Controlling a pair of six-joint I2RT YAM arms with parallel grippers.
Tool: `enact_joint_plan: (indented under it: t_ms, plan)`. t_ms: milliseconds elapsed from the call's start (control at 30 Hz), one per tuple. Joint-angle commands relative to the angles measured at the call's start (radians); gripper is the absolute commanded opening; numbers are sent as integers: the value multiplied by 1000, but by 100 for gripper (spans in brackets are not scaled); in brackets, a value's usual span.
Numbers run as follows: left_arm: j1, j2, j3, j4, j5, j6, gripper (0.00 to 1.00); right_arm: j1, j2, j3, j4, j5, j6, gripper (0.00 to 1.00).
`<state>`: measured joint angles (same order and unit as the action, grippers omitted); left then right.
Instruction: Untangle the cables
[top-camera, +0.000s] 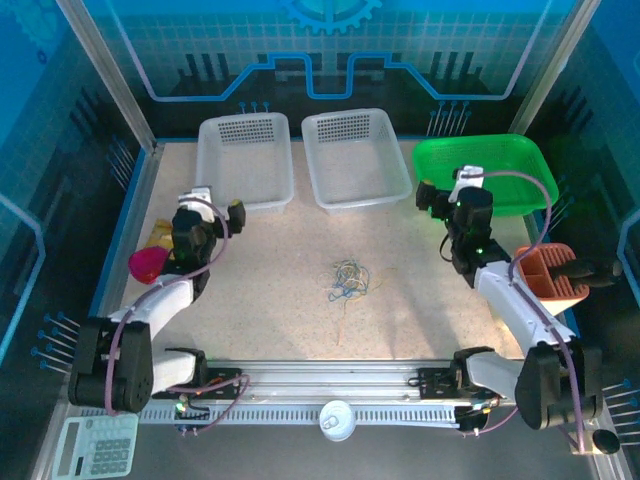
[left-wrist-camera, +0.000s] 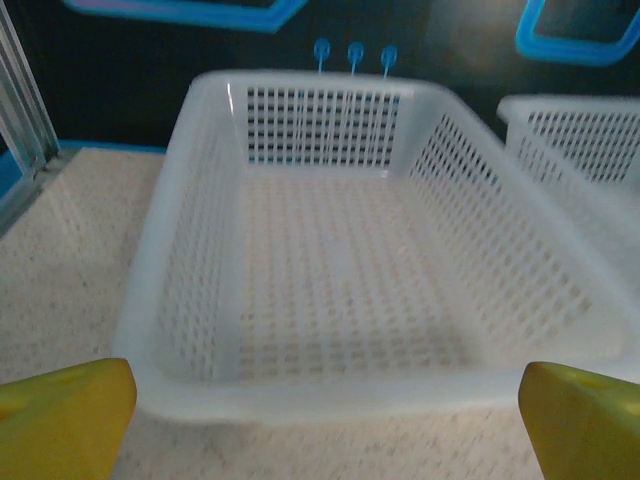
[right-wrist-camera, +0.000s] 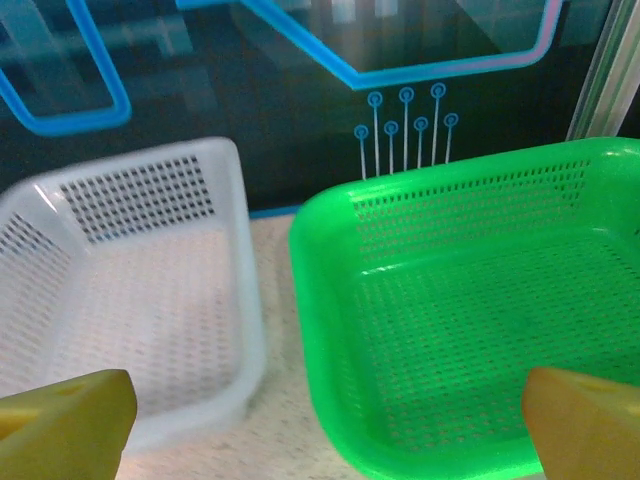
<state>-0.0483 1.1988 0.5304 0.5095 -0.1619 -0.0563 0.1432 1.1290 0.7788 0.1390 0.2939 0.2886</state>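
The cables (top-camera: 349, 280) lie in a small tangled heap of yellowish, blue and white strands at the middle of the table, touched by neither arm. My left gripper (top-camera: 218, 202) hovers at the left, well away from them, facing a white basket (left-wrist-camera: 330, 250). It is open, its yellow fingertips (left-wrist-camera: 75, 405) spread wide with nothing between them. My right gripper (top-camera: 447, 185) is at the right by the green basket (right-wrist-camera: 470, 300), open too, its yellow fingertips (right-wrist-camera: 70, 420) far apart and empty.
Two white baskets (top-camera: 246, 160) (top-camera: 352, 156) and the green basket (top-camera: 480, 170) line the back. A pink object (top-camera: 147, 263) and a yellow item (top-camera: 160, 235) sit at the left edge, an orange holder (top-camera: 548, 272) at the right. A calculator (top-camera: 95, 447) lies near the front left.
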Motion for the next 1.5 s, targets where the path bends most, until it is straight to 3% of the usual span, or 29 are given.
enact_joint_plan:
  t_ms: [0,133,333,567,833,1167,1467]
  plan:
    - [-32,-63,108,-199,-42,-73,99,6,-15,66,-236,-140,146,100]
    - [-77,-111,231,-405,-50,-218,99,85,-28,96,-282,-271,121,100]
    - [-180,-138,383,-716,-16,-364,99,289,-50,140,-451,-266,123,98]
    - [-316,-199,312,-792,-9,-413,99,537,-75,10,-539,-169,267,96]
    - [-354,-244,216,-750,30,-468,99,760,60,-34,-538,-58,457,97]
    - [-355,-265,217,-751,75,-503,99,800,338,96,-540,-39,548,99]
    - [-356,-260,240,-750,82,-501,99,703,508,244,-481,-119,515,99]
